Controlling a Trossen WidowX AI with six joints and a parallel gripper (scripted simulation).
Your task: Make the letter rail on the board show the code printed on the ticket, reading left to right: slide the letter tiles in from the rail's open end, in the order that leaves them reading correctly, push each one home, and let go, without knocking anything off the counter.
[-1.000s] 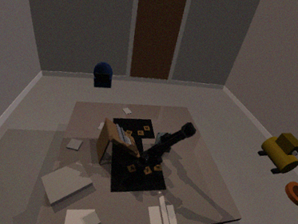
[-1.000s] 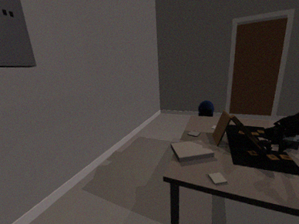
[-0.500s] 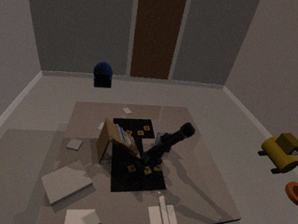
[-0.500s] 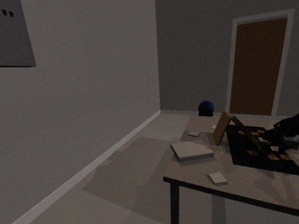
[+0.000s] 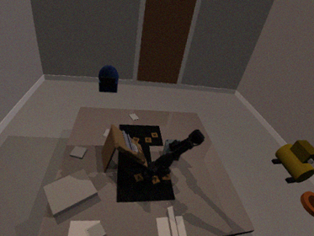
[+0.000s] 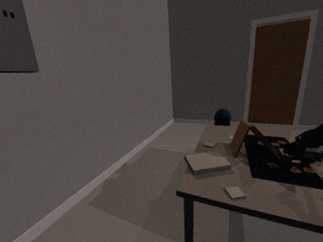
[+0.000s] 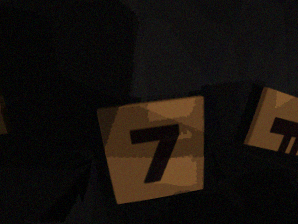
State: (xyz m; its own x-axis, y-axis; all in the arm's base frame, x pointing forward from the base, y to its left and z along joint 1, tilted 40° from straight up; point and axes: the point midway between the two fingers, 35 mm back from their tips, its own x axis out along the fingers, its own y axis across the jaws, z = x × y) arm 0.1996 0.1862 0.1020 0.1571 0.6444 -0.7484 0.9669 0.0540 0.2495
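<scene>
A tile marked like a 7 [image 7: 190, 150] lies face up in the middle of the wrist view. Another tile [image 7: 260, 122], with a sideways letter like an F, is cut by the right edge, and a sliver of a third tile [image 7: 2, 122] shows at the left. Several tiles lie on the black board [image 5: 125, 193] [image 6: 264, 172], including a near-left tile [image 5: 139, 177] [image 6: 273, 166] and a far tile [image 5: 154, 135]. My gripper [image 5: 148, 175] [image 6: 288, 160] is open and empty, low over the near tiles. The rail and the ticket's code cannot be made out.
A tilted brown stand [image 5: 110, 148] [image 6: 238, 138] with a sloping panel stands close left of the gripper. A pale thick slab [image 5: 70, 191] [image 6: 207, 163] lies at the counter's left. White strips [image 5: 173, 225] lie near the front edge. A small pale block [image 5: 96, 231] [image 6: 235, 193] lies at the front left.
</scene>
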